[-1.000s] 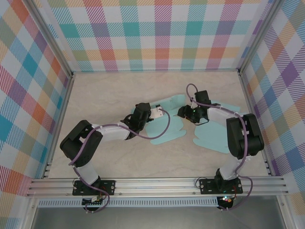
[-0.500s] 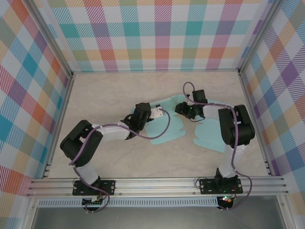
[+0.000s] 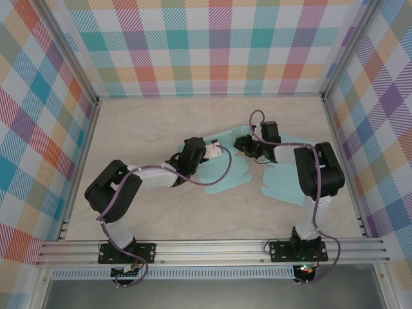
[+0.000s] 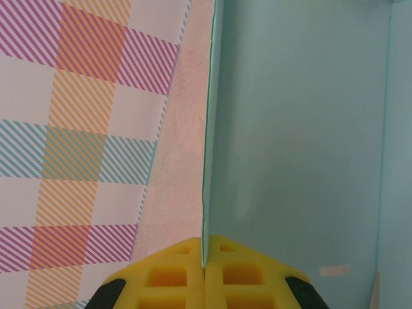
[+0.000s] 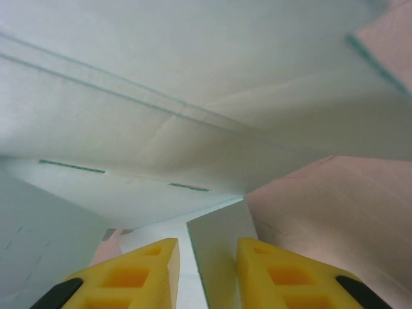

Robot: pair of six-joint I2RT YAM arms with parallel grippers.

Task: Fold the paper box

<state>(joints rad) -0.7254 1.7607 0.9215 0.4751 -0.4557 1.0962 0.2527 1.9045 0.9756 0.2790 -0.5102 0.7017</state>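
The paper box [image 3: 226, 175], at mid-frame from above, is pinched by its raised panel [image 4: 302, 129] in the left gripper [image 4: 205, 248]; the right gripper [image 5: 207, 244] has parted jaws straddling a flap [image 5: 222, 230], probably to clamp next.

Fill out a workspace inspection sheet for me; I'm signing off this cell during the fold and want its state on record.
Surface: pale marbled table.
Job's things: light teal paper box, largely flat, flaps spread on the table.
Clutter: nothing seen.
Grippers: left gripper shut on a paper edge; right gripper open, jaws astride a flap.
Cables: purple cable loops over the paper by the left wrist.
Surroundings: plaid walls; aluminium rail at the near edge.
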